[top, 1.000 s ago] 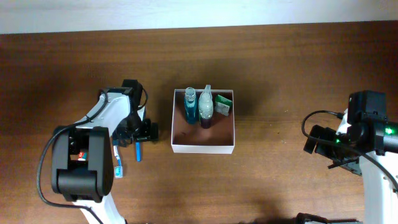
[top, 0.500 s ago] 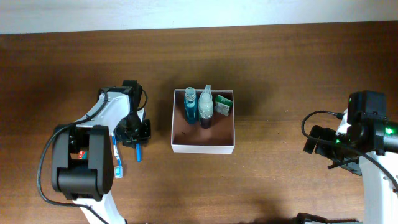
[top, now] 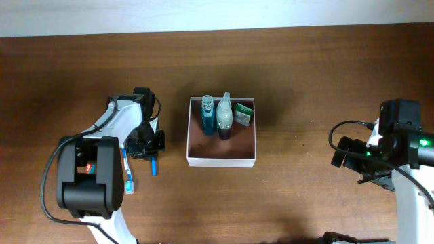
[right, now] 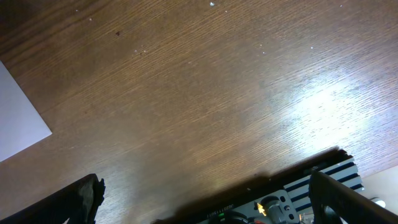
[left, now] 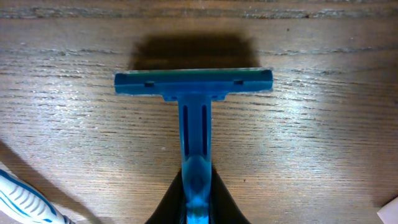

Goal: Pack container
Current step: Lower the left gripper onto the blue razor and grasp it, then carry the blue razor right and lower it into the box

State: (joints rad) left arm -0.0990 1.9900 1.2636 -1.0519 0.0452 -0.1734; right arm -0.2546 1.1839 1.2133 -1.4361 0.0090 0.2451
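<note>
Razor, blue, disposable, head toward the top of the left wrist view. Its handle runs down into the left pincer, whose fingers are clamped snug on the handle's upper part. Cannot tell whether the head is off the bench or resting on it; a shadow sits just above it. Box at centre of the overhead view, right of the razor and apart from it. A blue bottle, a clear bottle and a green packet crowd its upper edge; the lower floor is bare. Toothbrush lies just left of the razor. Right pincer at far right of frame, fingers spread wide, holding nothing. Risks, as I judge them: the handle's lower end sticks out free, so the razor may swing or slip in transit. A low carry could catch the head on the box's near wall and shove the box. A release too far up-frame could knock the bottles.
</note>
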